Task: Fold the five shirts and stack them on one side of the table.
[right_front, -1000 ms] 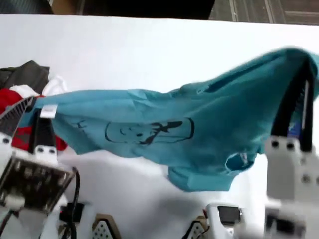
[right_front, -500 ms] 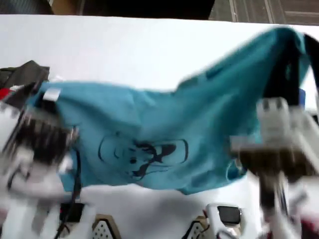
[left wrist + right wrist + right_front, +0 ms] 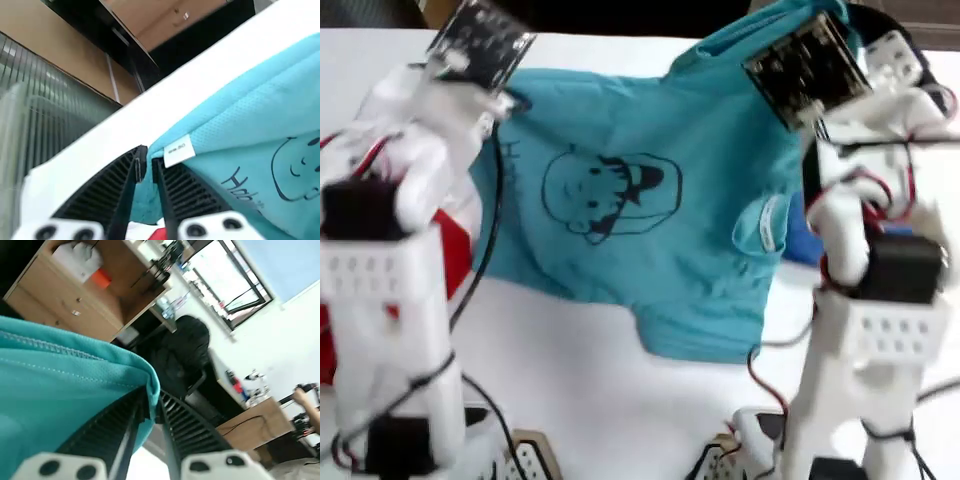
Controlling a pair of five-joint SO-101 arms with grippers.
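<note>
Bench, white and flat-topped, runs across the whole high view. Above it hangs the teal fabric T-shirt, lifted and spread wide between the two arms. Its upper edge is raised toward the far side and its body drops toward the near side. The lowest fold lies near the middle of the bench, though whether it touches the surface cannot be told.

The white plastic left arm stands at the near left and rises to the shirt's far-left corner. The white plastic right arm stands at the near right and rises to the far-right corner, with red and black wires looping along it.

A crumpled red cloth garment lies on the left of the bench, partly hidden behind the left arm and under the shirt's left edge.

A black line drawing of a face sits on the shirt, left of its centre.

The left gripper has its black ribbed fingers pressed close together, clamped on the shirt's edge. The right gripper is likewise pinched tight on a stitched hem, which folds over its tips.

A small white sewn-in label hangs from the hem just beside the left gripper's tips.
</note>
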